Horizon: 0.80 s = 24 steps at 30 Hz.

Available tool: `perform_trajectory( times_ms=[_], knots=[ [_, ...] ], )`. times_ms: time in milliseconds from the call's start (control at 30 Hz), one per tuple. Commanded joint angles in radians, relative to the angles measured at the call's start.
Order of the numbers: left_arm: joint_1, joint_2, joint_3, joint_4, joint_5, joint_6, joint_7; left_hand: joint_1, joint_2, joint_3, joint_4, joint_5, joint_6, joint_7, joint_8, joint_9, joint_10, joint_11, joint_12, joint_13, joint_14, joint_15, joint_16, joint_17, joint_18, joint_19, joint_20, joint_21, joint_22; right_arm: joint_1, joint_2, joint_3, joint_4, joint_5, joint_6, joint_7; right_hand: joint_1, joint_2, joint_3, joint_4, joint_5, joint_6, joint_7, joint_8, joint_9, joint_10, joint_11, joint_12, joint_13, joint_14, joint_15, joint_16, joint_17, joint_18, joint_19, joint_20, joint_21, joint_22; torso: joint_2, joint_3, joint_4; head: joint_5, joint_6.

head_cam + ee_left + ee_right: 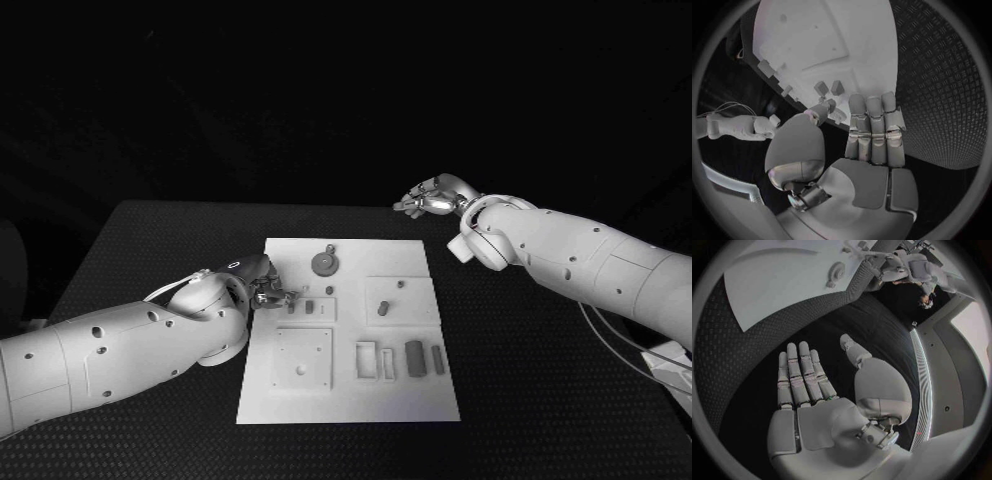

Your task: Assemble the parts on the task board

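The white task board (pixel 346 400) lies mid-table. On it are a round disc part (pixel 326 263), a short peg (pixel 384 308), two dark bars (pixel 415 357) and a square plate (pixel 304 358). My left hand (pixel 264 283) is at the board's left edge, fingers bent and together (pixel 872 125), thumb tip close to two small upright parts (pixel 828 88); nothing is held. My right hand (pixel 433 198) hovers off the board's far right corner, over the black table. Its fingers (pixel 799 372) are straight and spread, and the palm is bare. The disc part (pixel 837 274) and board (pixel 779 285) lie beyond it.
Black textured table (pixel 548 400) surrounds the board on all sides. Two pale rectangular frames (pixel 375 360) lie beside the bars on the board. A cable (pixel 635 350) trails at the table's right edge under the right arm.
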Motion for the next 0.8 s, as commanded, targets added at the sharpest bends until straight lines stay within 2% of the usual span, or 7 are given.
perform_trajectory(
  times_ms=[33, 267, 333, 467, 600, 733, 800],
  knots=[
    [0.001, 0.001, 0.005, -0.005, 0.102, -0.082, 0.054, -0.012, -0.006, -0.048, 0.006, -0.005, -0.059, 0.024, -0.016, -0.011, -0.060, 0.023, -0.018, -0.016, -0.062, 0.016, -0.018, -0.019, -0.026, -0.057, 0.012, -0.033, 0.014, 0.000, -0.001, 0.000, 0.001, 0.001, 0.009, 0.003, -0.009, 0.001, 0.000, 0.004, 0.001, -0.006, 0.028, 0.002, -0.001, 0.005, 0.000, -0.001, -0.002, -0.008, 0.001, -0.003, 0.001, -0.016, -0.008, -0.001, -0.004, 0.002, 0.000, 0.0008, 0.0010, -0.001, 0.003],
    [0.015, 0.006, 0.019, -0.040, 0.369, -0.100, 0.307, 0.060, 0.025, -0.070, 0.021, -0.002, -0.162, 0.084, -0.056, -0.051, -0.230, 0.101, -0.131, -0.105, -0.240, 0.093, -0.106, -0.098, -0.049, -0.226, 0.086, -0.149, -0.022, 0.000, -0.001, 0.000, -0.001, 0.002, 0.012, 0.004, -0.009, 0.002, 0.001, 0.005, 0.001, -0.006, 0.028, 0.003, -0.001, 0.005, 0.000, 0.000, -0.002, -0.009, 0.001, -0.004, 0.001, -0.016, -0.008, -0.001, -0.004, 0.002, 0.000, 0.0009, 0.0005, -0.003, 0.011],
    [0.020, 0.010, 0.021, -0.052, 0.378, -0.110, 0.340, 0.108, 0.072, -0.070, -0.011, 0.000, -0.180, 0.090, -0.062, -0.063, -0.277, 0.133, -0.186, -0.148, -0.291, 0.127, -0.147, -0.132, -0.054, -0.282, 0.118, -0.196, -0.045, 0.000, -0.001, 0.000, -0.002, 0.002, 0.011, 0.004, -0.009, 0.002, 0.001, 0.005, 0.001, -0.006, 0.028, 0.003, -0.001, 0.005, 0.000, 0.000, -0.002, -0.009, 0.001, -0.004, 0.002, -0.016, -0.008, -0.001, -0.005, 0.002, 0.000, 0.0011, 0.0007, -0.003, 0.013],
    [0.034, 0.024, 0.024, -0.091, 0.388, -0.055, 0.431, 0.230, 0.150, -0.051, -0.194, 0.013, -0.183, 0.094, -0.077, -0.102, -0.282, 0.165, -0.298, -0.255, -0.300, 0.159, -0.198, -0.212, -0.041, -0.295, 0.153, -0.253, -0.095, 0.000, 0.002, 0.000, -0.009, 0.003, 0.013, 0.005, -0.008, 0.002, 0.001, 0.005, 0.001, -0.005, 0.028, 0.003, -0.001, 0.005, -0.001, 0.000, -0.003, -0.009, 0.002, -0.004, 0.002, -0.016, -0.008, -0.001, -0.005, 0.003, 0.000, 0.0007, -0.0008, -0.005, 0.019],
    [0.046, 0.051, 0.025, -0.122, 0.258, 0.001, 0.489, 0.275, 0.172, -0.010, -0.311, -0.022, -0.177, 0.092, -0.085, -0.125, -0.271, 0.176, -0.354, -0.308, -0.250, 0.142, -0.178, -0.230, -0.033, -0.243, 0.144, -0.245, -0.112, -0.001, 0.004, 0.000, -0.018, 0.005, 0.014, 0.006, -0.008, 0.003, 0.001, 0.005, 0.001, -0.005, 0.028, 0.003, -0.001, 0.005, -0.001, 0.000, -0.003, -0.009, 0.002, -0.004, 0.002, -0.016, -0.008, -0.001, -0.005, 0.003, 0.001, 0.0003, -0.0014, -0.008, 0.023],
    [0.052, 0.077, 0.026, -0.153, 0.142, 0.107, 0.574, 0.291, 0.164, 0.010, -0.367, -0.082, -0.163, 0.084, -0.083, -0.136, -0.238, 0.170, -0.373, -0.330, -0.198, 0.117, -0.146, -0.230, -0.029, -0.183, 0.124, -0.236, -0.116, -0.001, 0.007, 0.000, -0.023, 0.006, 0.015, 0.007, -0.008, 0.004, 0.002, 0.006, 0.001, -0.005, 0.028, 0.003, -0.001, 0.005, -0.001, 0.000, -0.003, -0.009, 0.002, -0.004, 0.002, -0.016, -0.008, -0.001, -0.005, 0.003, 0.001, 0.0000, -0.0016, -0.009, 0.029],
    [0.060, 0.097, 0.026, -0.175, 0.036, 0.141, 0.602, 0.295, 0.168, 0.017, -0.385, -0.097, -0.174, 0.083, -0.092, -0.146, -0.200, 0.157, -0.375, -0.335, -0.134, 0.085, -0.110, -0.223, -0.021, -0.120, 0.103, -0.217, -0.114, -0.001, 0.008, 0.000, -0.022, 0.006, 0.015, 0.007, -0.009, 0.004, 0.002, 0.006, 0.001, -0.005, 0.028, 0.003, -0.001, 0.005, -0.001, 0.000, -0.003, -0.009, 0.002, -0.004, 0.002, -0.016, -0.008, -0.001, -0.005, 0.003, 0.001, -0.0002, -0.0017, -0.009, 0.033]
  ],
)
